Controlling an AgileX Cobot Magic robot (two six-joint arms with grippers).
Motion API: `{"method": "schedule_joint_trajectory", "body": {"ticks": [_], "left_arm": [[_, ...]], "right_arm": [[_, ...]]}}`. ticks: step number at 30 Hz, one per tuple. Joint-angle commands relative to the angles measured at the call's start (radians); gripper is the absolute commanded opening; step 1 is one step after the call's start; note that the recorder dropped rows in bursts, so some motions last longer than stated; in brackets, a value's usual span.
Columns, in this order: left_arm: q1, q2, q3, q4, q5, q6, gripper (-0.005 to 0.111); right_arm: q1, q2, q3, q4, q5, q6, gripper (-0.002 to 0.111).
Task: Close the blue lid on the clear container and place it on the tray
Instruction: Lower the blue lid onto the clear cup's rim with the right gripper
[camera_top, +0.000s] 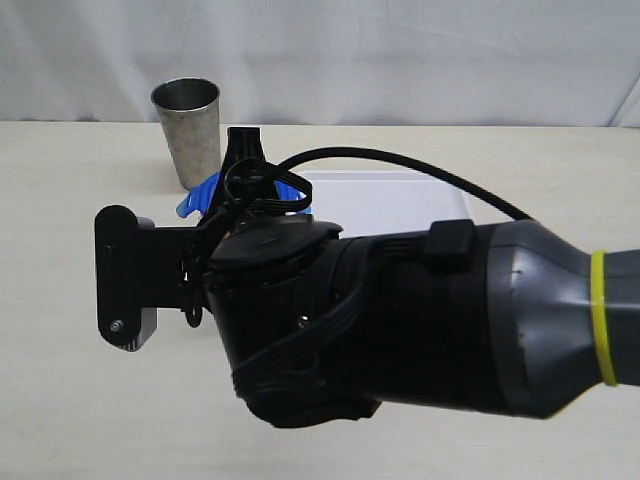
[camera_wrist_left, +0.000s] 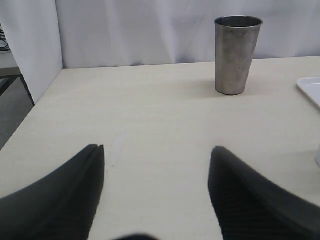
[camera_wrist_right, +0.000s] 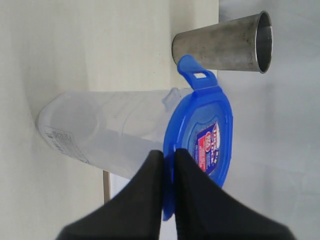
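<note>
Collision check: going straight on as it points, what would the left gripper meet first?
The left gripper would likely meet bare table, then the white backdrop; the metal tumbler stands aside.

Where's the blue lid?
Exterior view, left of centre: blue lid sits atop the clear container, beside the metal tumbler, edge pinched by the right end effector.

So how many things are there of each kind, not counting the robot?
Metal cup: 1
Clear container: 1
Blue lid: 1
White tray: 1
Total: 4
</note>
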Motion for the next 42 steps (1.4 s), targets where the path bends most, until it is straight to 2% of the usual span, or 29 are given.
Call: {"method": "schedule_joint_trajectory", "body": {"ticks": [1, 7, 19, 29, 42], "left_arm": [[0.001, -0.003, 0.003, 0.001, -0.012, 0.000, 0.058], [0.001, -0.003, 0.003, 0.001, -0.012, 0.000, 0.058], [0.001, -0.003, 0.003, 0.001, -0.012, 0.000, 0.058], [0.001, -0.003, 0.003, 0.001, -0.012, 0.000, 0.058], [0.001, -0.003, 0.003, 0.001, -0.012, 0.000, 0.058]], "right_arm": [[0.001, -0.003, 0.005, 0.005, 0.006, -0.004, 0.004], [0.001, -0.003, 0.005, 0.005, -0.001, -0.089, 0.004], [0.001, -0.003, 0.005, 0.005, 0.030, -0.091, 0.005], [0.001, -0.003, 0.005, 0.019, 0.032, -0.097, 0.022], [0.001, -0.003, 0.005, 0.076, 0.032, -0.136, 0.022]]}}
